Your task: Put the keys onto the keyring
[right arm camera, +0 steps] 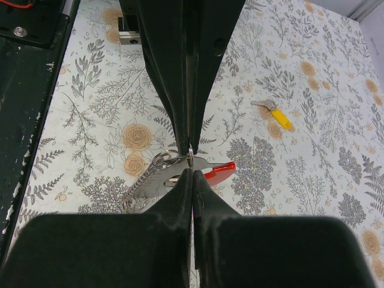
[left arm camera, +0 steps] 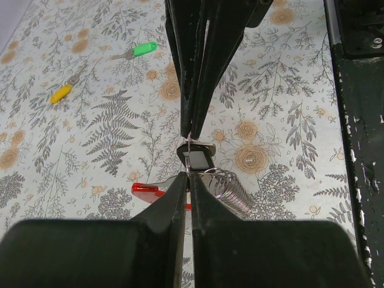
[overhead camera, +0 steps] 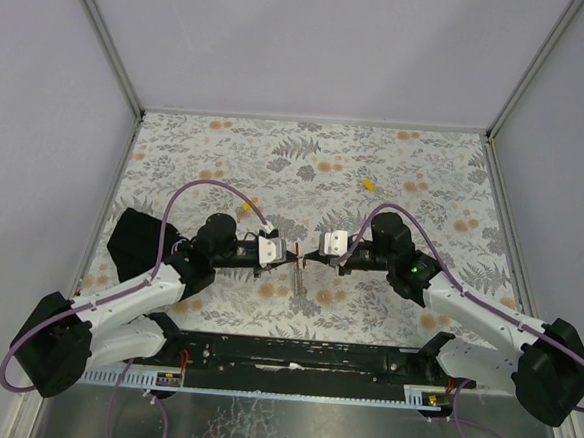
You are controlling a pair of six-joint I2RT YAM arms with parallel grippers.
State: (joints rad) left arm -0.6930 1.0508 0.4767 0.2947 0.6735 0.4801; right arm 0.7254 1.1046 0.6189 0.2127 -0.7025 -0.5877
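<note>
Left pincer (overhead camera: 289, 251) and right pincer (overhead camera: 308, 255) meet tip-to-tip, both pinched shut; silver coiled keyring (left arm camera: 231, 193) half-hidden beneath them, hold unclear.

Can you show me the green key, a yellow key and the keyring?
green key (left arm camera: 144, 48), left wrist view, on its green plastic head.
yellow key (left arm camera: 60, 93), left wrist view, on its yellow head.
keyring (left arm camera: 233, 191), left wrist view, on its silver coiled part.

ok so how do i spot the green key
On the floral table, look in the left wrist view beyond the left claw, toward the top left. The green key lies flat there, closer to centre than the yellow key; it alone has a bright green head.
</note>
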